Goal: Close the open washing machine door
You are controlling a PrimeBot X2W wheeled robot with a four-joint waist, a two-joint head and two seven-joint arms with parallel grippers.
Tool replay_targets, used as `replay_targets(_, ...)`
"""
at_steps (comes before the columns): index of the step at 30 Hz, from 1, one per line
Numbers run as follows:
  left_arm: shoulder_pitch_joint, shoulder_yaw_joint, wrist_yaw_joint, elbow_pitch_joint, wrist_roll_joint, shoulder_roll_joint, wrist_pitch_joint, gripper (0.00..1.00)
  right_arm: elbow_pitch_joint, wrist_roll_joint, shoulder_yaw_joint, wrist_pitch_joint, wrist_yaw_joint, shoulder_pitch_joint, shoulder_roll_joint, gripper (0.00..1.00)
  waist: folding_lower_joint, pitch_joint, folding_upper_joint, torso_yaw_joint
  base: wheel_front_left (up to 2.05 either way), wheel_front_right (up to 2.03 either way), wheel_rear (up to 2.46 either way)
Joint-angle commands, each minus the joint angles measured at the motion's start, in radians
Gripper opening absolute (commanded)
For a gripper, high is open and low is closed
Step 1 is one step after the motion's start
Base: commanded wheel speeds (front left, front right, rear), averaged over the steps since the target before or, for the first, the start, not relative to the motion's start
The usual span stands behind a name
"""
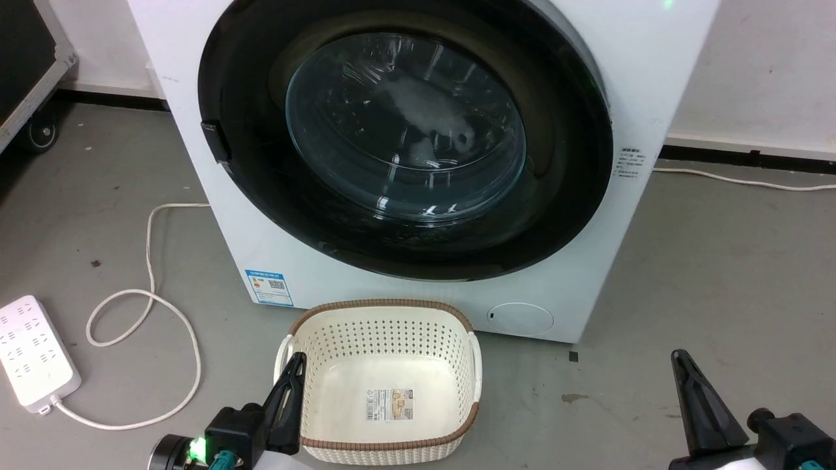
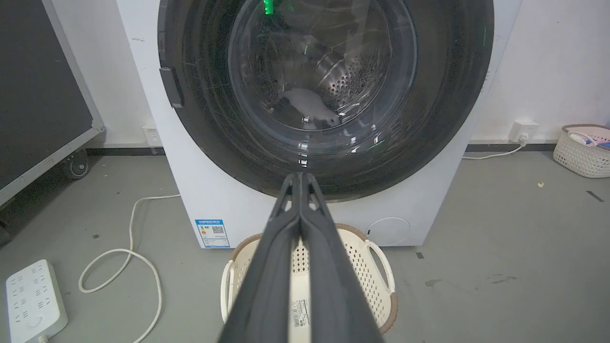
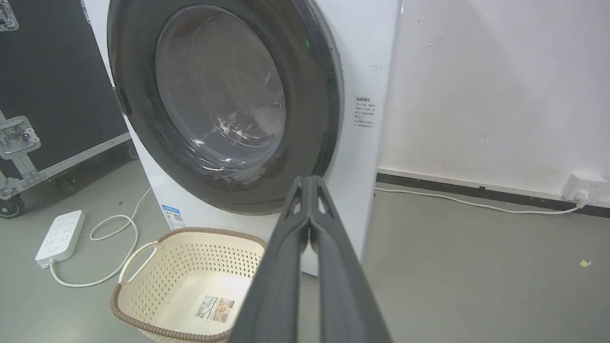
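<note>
white plastic power strip [image 1: 36, 352] far left on the smooth grey floor [image 1: 718, 261], thin white cord [image 1: 149, 261] looped beside it. left gripper [image 2: 301, 177]: long dark tapered fingers pressed together, nothing between them. boxy white washing machine [image 1: 653, 65]. the washing machine door [image 1: 405, 140] lies flat against its front: glossy black rim, bulging clear glass, perforated steel drum [image 2: 348, 76] behind. cream perforated basket [image 1: 385, 307] with a brown woven rim stands below the door. right gripper [image 3: 310, 180]: fingers pressed together, gripping nothing.
</note>
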Motion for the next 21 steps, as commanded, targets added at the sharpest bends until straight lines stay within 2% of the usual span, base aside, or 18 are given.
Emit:
replay_targets(1,-0.003,0.006,0.006,-0.008,0.004,-0.002,0.006,0.00,-0.003,-0.007,0.003,0.007,0.000,-0.012,0.001,0.00,0.0000,0.000,0.0000,-0.001,0.00,0.00,0.00)
replay_targets(21,-0.008,0.024,0.017,-0.033,0.014,-0.004,0.047,0.00,-0.006,-0.019,0.013,0.048,0.000,-0.030,0.002,0.00,0.0000,0.002,0.0000,-0.014,0.00,0.00,0.00)
